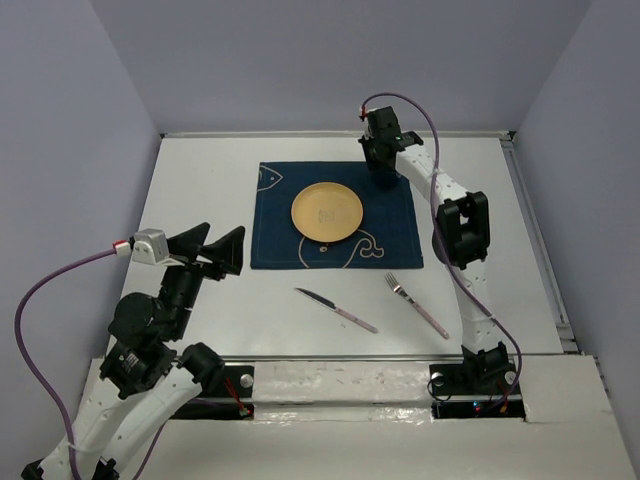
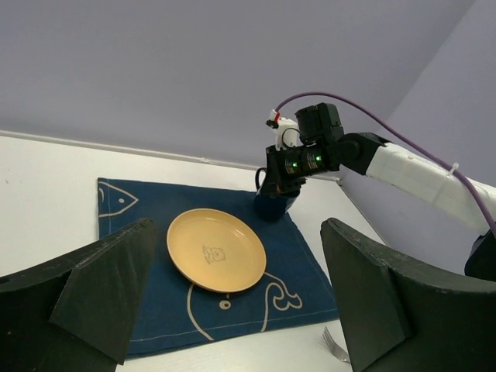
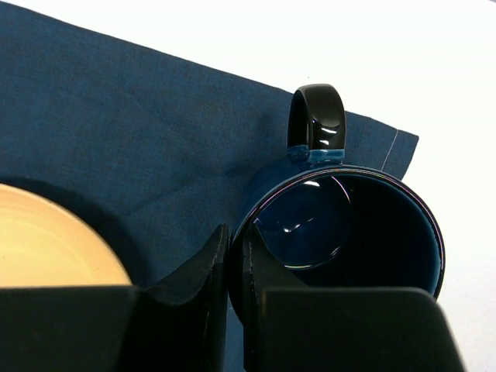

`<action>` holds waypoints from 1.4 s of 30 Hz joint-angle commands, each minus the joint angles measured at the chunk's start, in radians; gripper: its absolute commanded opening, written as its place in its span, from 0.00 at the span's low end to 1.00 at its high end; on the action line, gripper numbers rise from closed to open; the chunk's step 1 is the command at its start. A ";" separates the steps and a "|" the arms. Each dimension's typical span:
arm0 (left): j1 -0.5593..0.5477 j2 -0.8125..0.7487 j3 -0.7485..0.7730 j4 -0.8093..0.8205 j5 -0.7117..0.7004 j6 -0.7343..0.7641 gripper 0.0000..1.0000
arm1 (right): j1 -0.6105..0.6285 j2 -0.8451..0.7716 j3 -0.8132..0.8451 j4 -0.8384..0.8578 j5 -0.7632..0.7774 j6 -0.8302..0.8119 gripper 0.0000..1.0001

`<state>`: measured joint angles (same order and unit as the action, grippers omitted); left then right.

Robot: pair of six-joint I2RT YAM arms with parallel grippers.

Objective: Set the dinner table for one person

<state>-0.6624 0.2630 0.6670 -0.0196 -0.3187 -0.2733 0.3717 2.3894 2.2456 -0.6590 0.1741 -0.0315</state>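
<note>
The white dinner table [image 1: 210, 190] carries a dark blue whale mat [image 1: 275, 225] with a yellow plate [image 1: 327, 212] in its middle. My right gripper [image 1: 383, 165] is shut on the wall of a dark blue mug [image 3: 349, 225], one finger inside and one outside, at the mat's far right corner. The mug's black handle [image 3: 318, 124] points away from the plate. I cannot tell whether the mug rests on the mat. My left gripper [image 1: 215, 250] is open and empty, left of the mat. In its view the mug [image 2: 273, 205] stands behind the plate [image 2: 217, 249].
A knife [image 1: 335, 310] and a fork [image 1: 415, 305] lie on the bare table in front of the mat, the fork to the right; its tines [image 2: 335, 345] show in the left wrist view. Lavender walls close in the table's back and sides.
</note>
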 commanded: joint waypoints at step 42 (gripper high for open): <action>0.073 0.027 0.002 0.047 0.020 0.006 0.99 | 0.611 -0.951 -1.388 0.285 -0.133 0.499 0.74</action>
<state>-0.5938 0.2935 0.6670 -0.0196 -0.3080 -0.2714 0.9298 1.4620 0.9165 -0.3565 -0.0101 0.3309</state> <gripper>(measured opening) 0.989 0.743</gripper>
